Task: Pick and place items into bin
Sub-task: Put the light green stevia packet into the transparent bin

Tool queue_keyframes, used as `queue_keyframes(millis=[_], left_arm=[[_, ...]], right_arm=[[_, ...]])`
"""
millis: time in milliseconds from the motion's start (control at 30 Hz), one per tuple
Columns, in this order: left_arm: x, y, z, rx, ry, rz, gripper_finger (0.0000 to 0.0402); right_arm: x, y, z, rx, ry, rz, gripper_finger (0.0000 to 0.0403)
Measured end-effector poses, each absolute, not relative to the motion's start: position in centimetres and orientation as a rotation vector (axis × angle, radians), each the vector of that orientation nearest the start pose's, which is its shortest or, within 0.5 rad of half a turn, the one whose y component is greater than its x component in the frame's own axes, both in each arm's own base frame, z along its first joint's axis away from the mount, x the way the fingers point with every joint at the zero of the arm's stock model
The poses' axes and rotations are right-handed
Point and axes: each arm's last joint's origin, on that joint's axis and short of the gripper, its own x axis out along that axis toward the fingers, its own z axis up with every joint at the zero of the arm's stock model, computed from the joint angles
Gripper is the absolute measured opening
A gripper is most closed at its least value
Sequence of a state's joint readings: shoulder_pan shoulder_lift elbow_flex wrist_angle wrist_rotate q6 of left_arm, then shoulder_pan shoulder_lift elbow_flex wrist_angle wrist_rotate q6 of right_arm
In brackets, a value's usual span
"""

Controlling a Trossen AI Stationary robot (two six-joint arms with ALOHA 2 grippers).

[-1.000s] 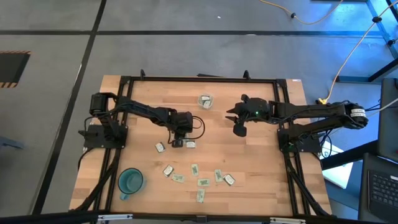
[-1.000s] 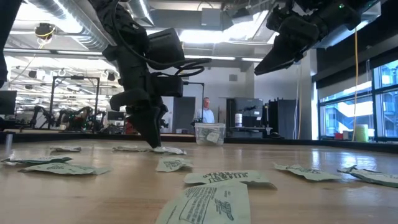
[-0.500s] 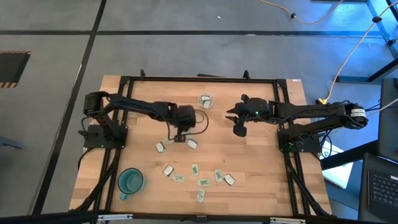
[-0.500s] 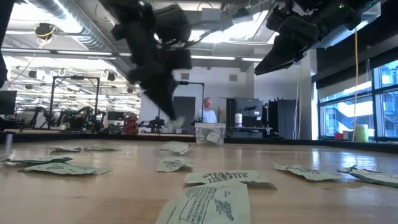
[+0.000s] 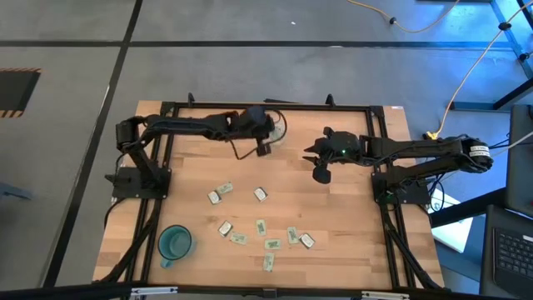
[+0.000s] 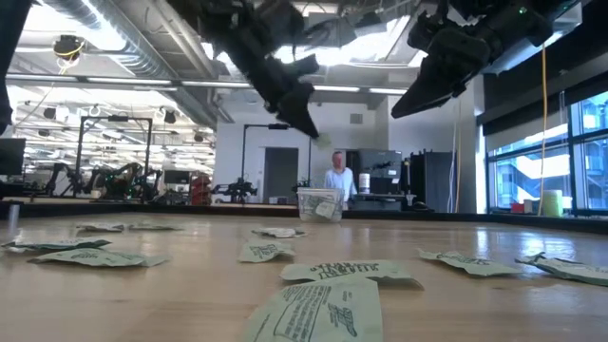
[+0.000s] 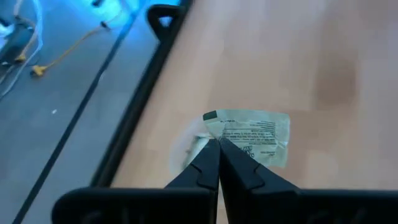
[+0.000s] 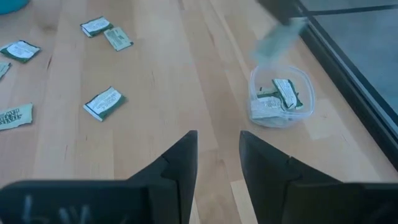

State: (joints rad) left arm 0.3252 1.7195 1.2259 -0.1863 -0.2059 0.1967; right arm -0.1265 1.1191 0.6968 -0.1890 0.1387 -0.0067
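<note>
Wooden table (image 5: pixel 333 217); left hand (image 7: pixel 217 146) pinching packet (image 7: pixel 258 134) corner

Floor: grey concrete floor (image 5: pixel 75 33) crossed by dark lines
Windows: tall glass windows (image 6: pixel 532 161) at the side
Ceiling: bright strip lights (image 6: pixel 123 84)

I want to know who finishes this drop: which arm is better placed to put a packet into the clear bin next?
Left. The left gripper is shut on a packet and hangs by the bin. The right gripper is open and empty, off to the bin's side.
</note>
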Motion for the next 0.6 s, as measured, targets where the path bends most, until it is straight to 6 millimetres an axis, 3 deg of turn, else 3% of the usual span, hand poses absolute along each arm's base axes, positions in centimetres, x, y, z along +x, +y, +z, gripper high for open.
queue_keyframes(millis=[300, 600], left_arm=[[36.7, 16.1, 19.9, 0.102, 0.761, 0.482, 0.0003], [36.8, 16.8, 18.0, 0.098, 0.818, 0.488, 0.0010]], right_arm=[[22.9, -3.3, 23.9, -0.008, 0.624, -0.255, 0.0123], [22.9, -3.3, 23.9, -0.006, 0.630, -0.256, 0.0123]])
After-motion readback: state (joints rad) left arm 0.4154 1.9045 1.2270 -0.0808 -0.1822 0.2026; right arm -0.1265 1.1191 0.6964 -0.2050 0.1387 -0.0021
